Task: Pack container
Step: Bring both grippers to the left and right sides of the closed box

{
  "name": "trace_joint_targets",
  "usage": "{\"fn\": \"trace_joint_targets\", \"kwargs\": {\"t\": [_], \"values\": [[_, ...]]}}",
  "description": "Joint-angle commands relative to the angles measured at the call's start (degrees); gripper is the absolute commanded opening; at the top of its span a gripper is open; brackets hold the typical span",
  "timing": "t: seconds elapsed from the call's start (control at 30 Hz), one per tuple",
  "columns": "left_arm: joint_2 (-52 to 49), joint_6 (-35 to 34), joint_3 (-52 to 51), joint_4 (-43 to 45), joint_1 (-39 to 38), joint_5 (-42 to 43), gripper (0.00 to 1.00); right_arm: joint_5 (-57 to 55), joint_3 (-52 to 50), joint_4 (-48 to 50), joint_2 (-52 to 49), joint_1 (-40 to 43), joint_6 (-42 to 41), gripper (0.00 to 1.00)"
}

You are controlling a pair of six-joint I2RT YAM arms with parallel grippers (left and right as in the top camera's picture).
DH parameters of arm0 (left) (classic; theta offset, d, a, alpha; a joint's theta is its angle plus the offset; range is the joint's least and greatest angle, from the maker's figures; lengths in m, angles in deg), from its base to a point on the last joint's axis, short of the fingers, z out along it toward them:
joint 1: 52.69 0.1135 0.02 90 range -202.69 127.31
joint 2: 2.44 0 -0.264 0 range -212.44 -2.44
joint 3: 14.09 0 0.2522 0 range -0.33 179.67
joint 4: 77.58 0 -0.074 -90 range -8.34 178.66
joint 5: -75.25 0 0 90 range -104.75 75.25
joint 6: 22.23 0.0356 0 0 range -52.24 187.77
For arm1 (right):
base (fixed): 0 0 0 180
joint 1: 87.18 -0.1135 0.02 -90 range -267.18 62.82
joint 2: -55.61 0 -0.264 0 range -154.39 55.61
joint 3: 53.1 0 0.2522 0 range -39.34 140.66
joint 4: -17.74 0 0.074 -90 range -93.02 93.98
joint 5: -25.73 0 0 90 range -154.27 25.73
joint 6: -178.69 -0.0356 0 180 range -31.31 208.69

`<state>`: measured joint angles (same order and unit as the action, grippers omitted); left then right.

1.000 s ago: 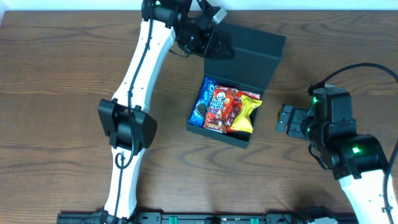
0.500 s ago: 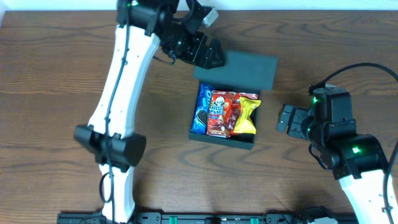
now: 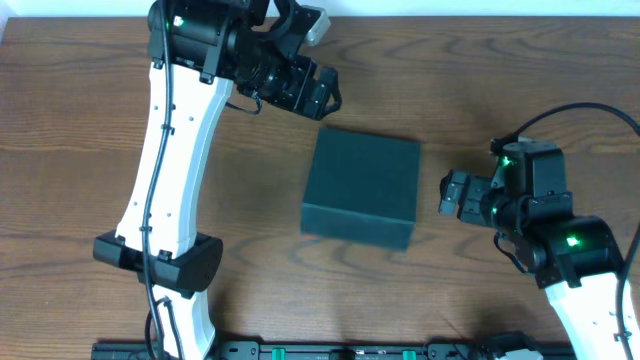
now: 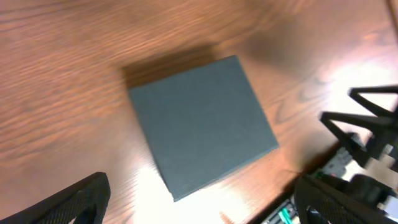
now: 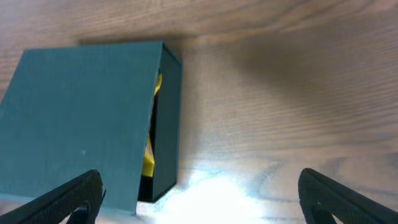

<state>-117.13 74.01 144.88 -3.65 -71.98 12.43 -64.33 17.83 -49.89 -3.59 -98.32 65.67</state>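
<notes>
One container (image 3: 362, 190): square, rigid, matte dark teal-black, unmarked. Sits mid-bench, flap lid down over it. Bench (image 3: 80, 150): brown wood grain, patches of glare.

Right wrist view: lid not fully seated on that side; sliver of one yellow packet (image 5: 149, 160) shows in the gap.

Two arms, white shells, black joints. Left pincer (image 3: 322, 95): jaws spread wide, empty, near the container's far-left corner, apart from it. Right pincer (image 3: 448, 196): jaws spread too, empty, just beside the container's right side, not touching.

Dark teal container (image 3: 361, 188), yellow packet (image 5: 149, 160) inside, brown wood-grain table (image 3: 80, 150)
</notes>
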Motion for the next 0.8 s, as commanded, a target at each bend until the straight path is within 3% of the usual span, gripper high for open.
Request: {"fn": "trace_joint_targets", "kwargs": {"t": [0.0,0.27,0.57,0.77], "values": [[2.0,-3.9,1.2,-4.5,0.0,-7.3,0.96,2.4,0.9,-0.5,-0.1,-0.5,-0.7,0.99],[5.3,-8.8,-0.4,-4.5,0.2,-18.1,0.95,10.1,0.9,1.4,-1.6,-0.7,-0.7,0.99],[12.6,-16.2,-16.5,-4.2,1.2,-32.3,0.95,10.7,2.1,4.0,-11.7,-9.0,2.1,0.99],[17.4,-17.2,-27.7,1.2,7.4,-33.6,0.95,2.2,6.6,2.5,-14.2,-14.7,2.0,0.99]]}}
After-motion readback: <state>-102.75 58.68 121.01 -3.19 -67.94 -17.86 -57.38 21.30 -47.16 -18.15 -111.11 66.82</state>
